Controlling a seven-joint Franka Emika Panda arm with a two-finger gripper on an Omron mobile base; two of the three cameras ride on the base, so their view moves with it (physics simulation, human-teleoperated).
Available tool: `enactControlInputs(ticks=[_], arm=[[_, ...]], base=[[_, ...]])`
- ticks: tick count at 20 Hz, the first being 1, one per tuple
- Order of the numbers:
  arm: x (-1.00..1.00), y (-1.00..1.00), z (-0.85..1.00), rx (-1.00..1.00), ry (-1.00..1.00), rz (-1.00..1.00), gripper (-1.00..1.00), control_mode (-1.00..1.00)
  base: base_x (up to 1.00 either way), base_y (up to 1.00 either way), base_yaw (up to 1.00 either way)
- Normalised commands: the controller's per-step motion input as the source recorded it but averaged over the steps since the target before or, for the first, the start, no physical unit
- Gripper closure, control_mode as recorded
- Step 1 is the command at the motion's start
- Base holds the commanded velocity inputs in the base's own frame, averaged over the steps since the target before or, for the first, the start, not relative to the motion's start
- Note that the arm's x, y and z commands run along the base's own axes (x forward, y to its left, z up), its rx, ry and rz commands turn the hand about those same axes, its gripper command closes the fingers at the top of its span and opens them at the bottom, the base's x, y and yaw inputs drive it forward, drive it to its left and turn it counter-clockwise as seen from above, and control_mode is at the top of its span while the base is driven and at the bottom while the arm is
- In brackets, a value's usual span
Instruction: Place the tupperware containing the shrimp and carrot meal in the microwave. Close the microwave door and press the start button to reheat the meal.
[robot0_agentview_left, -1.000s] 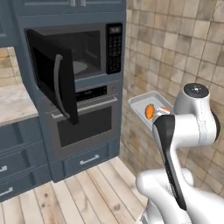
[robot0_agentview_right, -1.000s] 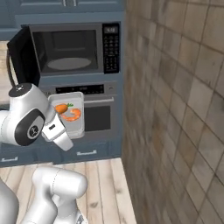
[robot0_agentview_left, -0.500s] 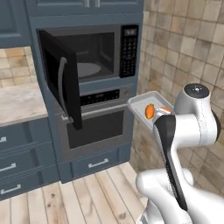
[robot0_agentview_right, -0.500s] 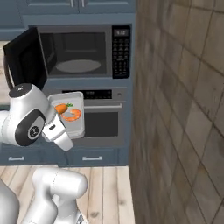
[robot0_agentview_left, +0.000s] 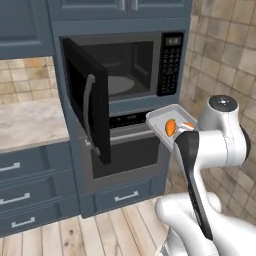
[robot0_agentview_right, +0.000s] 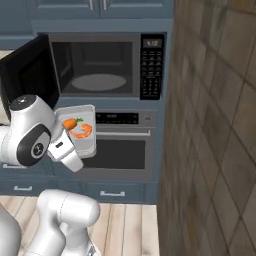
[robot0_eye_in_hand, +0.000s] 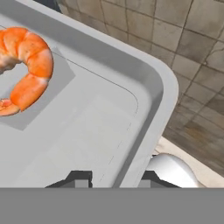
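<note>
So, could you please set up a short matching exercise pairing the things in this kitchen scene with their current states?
Things:
1. microwave door
2. tupperware
3. turntable
4. oven door

States:
a. bare, inside the cavity
b. swung open
c. held by the gripper, shrimp and carrot inside
d. closed, under the microwave

Pairs: 1-b, 2-c, 3-a, 4-d

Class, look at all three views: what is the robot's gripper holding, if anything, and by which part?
The gripper holds the shallow translucent pale grey plastic tupperware by its raised rim, one fingertip inside the tray and one outside.
</note>
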Motion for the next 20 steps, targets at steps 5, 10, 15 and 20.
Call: enactControlInputs(ticks=[5, 10, 15, 20], arm=[[0.0, 0.0, 0.0, 0.0, 0.0, 0.0, 1.0, 1.0], [0.0, 0.0, 0.0, 0.0, 0.0, 0.0, 1.0, 1.0], [0.0, 0.0, 0.0, 0.0, 0.0, 0.0, 1.0, 1.0], [0.0, 0.0, 0.0, 0.0, 0.0, 0.0, 1.0, 1.0]], base=[[0.39, -0.06, 0.25], [0.37, -0.18, 0.26], [0.42, -0.21, 0.26], [0.5, -0.3, 0.22]])
